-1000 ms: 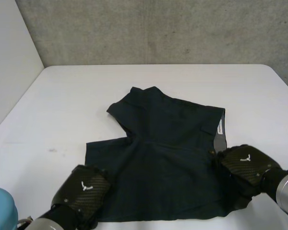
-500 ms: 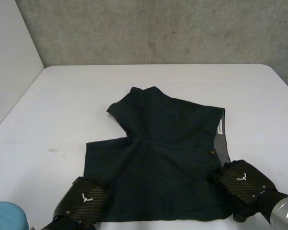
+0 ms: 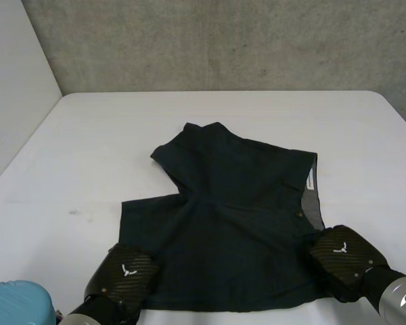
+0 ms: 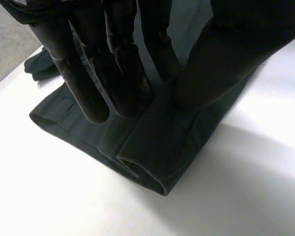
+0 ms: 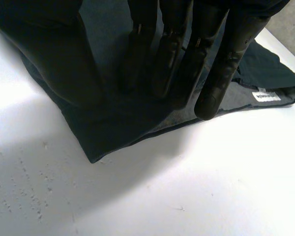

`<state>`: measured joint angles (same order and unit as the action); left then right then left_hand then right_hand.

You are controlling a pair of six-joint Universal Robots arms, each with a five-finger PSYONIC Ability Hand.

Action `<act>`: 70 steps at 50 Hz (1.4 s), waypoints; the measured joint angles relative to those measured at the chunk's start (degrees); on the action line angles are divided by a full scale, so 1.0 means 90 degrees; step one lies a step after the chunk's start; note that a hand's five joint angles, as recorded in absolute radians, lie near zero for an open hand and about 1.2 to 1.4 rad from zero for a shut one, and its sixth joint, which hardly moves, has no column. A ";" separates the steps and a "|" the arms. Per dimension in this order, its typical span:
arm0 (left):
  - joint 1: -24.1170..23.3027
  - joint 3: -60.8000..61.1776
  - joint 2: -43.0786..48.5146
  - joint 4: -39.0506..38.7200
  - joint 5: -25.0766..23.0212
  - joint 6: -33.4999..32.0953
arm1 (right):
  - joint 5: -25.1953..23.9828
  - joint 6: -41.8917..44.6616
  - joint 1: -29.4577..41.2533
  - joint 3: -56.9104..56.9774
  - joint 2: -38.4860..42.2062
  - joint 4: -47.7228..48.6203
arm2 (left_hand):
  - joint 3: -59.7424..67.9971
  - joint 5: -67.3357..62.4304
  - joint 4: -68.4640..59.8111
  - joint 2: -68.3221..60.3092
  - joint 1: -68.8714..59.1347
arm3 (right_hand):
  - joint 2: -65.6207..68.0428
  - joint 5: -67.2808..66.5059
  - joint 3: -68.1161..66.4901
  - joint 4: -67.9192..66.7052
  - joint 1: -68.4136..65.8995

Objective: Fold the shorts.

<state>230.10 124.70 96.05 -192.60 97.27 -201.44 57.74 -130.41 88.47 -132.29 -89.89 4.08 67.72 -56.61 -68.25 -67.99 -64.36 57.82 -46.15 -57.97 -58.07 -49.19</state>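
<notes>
The shorts [image 3: 237, 203] lie spread out, not folded yet. The left hand [image 3: 125, 272] and right hand [image 3: 342, 256] each pinch a near corner — folding looks ready to start.

White table [image 3: 88, 149]: matte top, rounded far-right corner, far edge runs along the foot of the wall. One small dark smudge [image 3: 74, 212] on the top, toward the left side. The right wrist view picks up a scatter of fine specks [image 5: 32, 199] on the tabletop. Grey concrete wall [image 3: 223, 40] behind the table, mottled and lightly pocked. Plain white side panel [image 3: 13, 88] stands along the table's left edge and meets the concrete at the far-left corner. In the left wrist view, a strip of grey surface [image 4: 2, 44] beyond the table edge.
</notes>
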 measured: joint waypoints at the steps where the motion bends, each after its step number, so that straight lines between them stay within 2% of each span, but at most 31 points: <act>1: 0.0003 -0.0024 -0.0004 0.0001 0.0000 -0.0011 | 0.0005 0.0010 -0.0010 0.0004 -0.0002 -0.0025 | 0.0031 0.0000 -0.0023 -0.0027 -0.0001 | -0.0520 0.0299 0.0517 0.0533 0.0395; 3: 0.0010 -0.0064 -0.0012 0.0003 0.0000 -0.0023 | 0.0010 0.0006 -0.0016 0.0014 -0.0004 -0.0058 | 0.0031 0.0000 -0.0024 -0.0027 -0.0001 | -0.1210 0.0832 0.1137 0.1141 0.0926; 4: 0.0017 -0.0101 -0.0018 0.0004 0.0001 -0.0031 | 0.0013 -0.0004 -0.0019 0.0023 -0.0006 -0.0090 | 0.0031 0.0000 -0.0025 -0.0027 -0.0001 | -0.2059 0.1731 0.2077 0.2035 0.1597; 6: 0.0032 -0.0167 -0.0026 0.0009 0.0001 -0.0041 | 0.0017 -0.0027 -0.0020 0.0038 -0.0009 -0.0154 | 0.0031 0.0000 -0.0043 -0.0027 -0.0001 | -0.2386 0.2160 0.2457 0.2470 0.1810; 16: 0.0272 -0.0483 -0.0029 0.0018 -0.0006 -0.0045 | -0.0019 -0.0021 -0.0025 0.0052 0.0000 -0.0426 | 0.0031 0.0000 -0.0045 -0.0027 -0.0001 | -0.2460 0.2347 0.2605 0.2608 0.1964; 31: 0.0512 -0.0841 -0.0027 0.0044 -0.0032 0.0046 | -0.0021 -0.0090 0.0039 -0.0013 0.0282 0.0217 | 0.0031 0.0001 -0.0047 -0.0027 -0.0001 | -0.2458 0.2342 0.2591 0.2595 0.1964; 34: 0.0542 -0.0868 -0.0027 0.0040 -0.0036 0.0061 | -0.0028 -0.0104 0.0036 -0.0019 0.0333 0.0240 | 0.0032 0.0000 -0.0048 -0.0027 0.0000 | -0.1644 0.1543 0.1710 0.1734 0.1341; 35: 0.0557 -0.0877 -0.0027 0.0037 -0.0039 0.0066 | -0.0030 -0.0113 0.0030 -0.0018 0.0351 0.0240 | 0.0031 0.0000 -0.0048 -0.0027 0.0000 | -0.0314 0.0348 0.0366 0.0377 0.0659; 37: 0.0570 -0.0883 -0.0027 0.0038 -0.0043 0.0068 | -0.0031 -0.0132 0.0024 -0.0010 0.0362 0.0241 | 0.0032 0.0000 -0.0048 -0.0027 -0.0001 | 0.0578 -0.0382 -0.0530 -0.0487 0.0194; 40: 0.0584 -0.0888 -0.0027 0.0044 -0.0051 0.0069 | -0.0021 -0.0190 0.0016 0.0018 0.0367 0.0228 | 0.0032 0.0000 -0.0048 -0.0027 0.0000 | 0.1024 -0.0861 -0.1066 -0.1100 0.0087; 47: 0.0573 -0.0876 -0.0044 0.0134 -0.0052 0.0015 | 0.0031 -0.0422 0.0003 0.0219 0.0237 -0.0035 | 0.0032 0.0001 -0.0048 -0.0027 -0.0001 | 0.1024 -0.0863 -0.1073 -0.1126 -0.0090; 55: 0.0504 -0.0824 -0.0178 0.1242 -0.0061 -0.0170 | 0.0106 -0.0194 -0.0012 0.0921 -0.0511 -0.2118 | 0.0032 0.0000 -0.0048 -0.0027 -0.0001 | 0.1024 -0.1124 -0.1073 -0.1128 -0.0250; 56: 0.0493 -0.0817 -0.0221 0.1558 -0.0063 -0.0199 | 0.0113 0.0028 -0.0023 0.1063 -0.0622 -0.2677 | 0.0032 0.0000 -0.0048 -0.0027 -0.0001 | 0.1025 -0.1124 -0.1073 -0.1129 -0.0250; 59: 0.0467 -0.0808 -0.0284 0.1954 -0.0065 -0.0234 | 0.0126 0.0385 -0.0070 0.1199 -0.0721 -0.3282 | 0.0032 0.0000 -0.0049 -0.0027 0.0000 | 0.1024 -0.1124 -0.1073 -0.1129 -0.0250; 62: 0.0320 -0.0819 -0.0450 0.2546 -0.0062 -0.0309 | 0.0154 0.1177 -0.0300 0.1416 -0.0851 -0.4128 | 0.0032 0.0000 -0.0049 -0.0027 -0.0001 | 0.1025 -0.1124 -0.1073 -0.1129 -0.0250; 66: 0.0161 -0.0907 -0.0633 0.2796 -0.0051 -0.0366 | 0.0132 0.1491 -0.0490 0.1612 -0.0875 -0.4461 | 0.0032 0.0000 -0.0049 -0.0027 -0.0001 | 0.1024 -0.1124 -0.1073 -0.1129 -0.0331; 70: 0.0092 -0.1106 -0.0691 0.2564 -0.0042 -0.0393 | 0.0107 0.1343 -0.0505 0.1796 -0.0735 -0.4351 | 0.0061 -0.0044 -0.0050 -0.0051 -0.0001 | 0.1024 -0.1125 -0.1073 -0.1129 -0.0337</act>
<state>230.93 114.75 89.83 -169.52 96.89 -204.98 58.70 -118.33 83.93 -116.12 -96.50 -35.08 68.27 -57.01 -68.70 -68.45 -64.37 67.04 -56.27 -67.63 -68.24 -52.23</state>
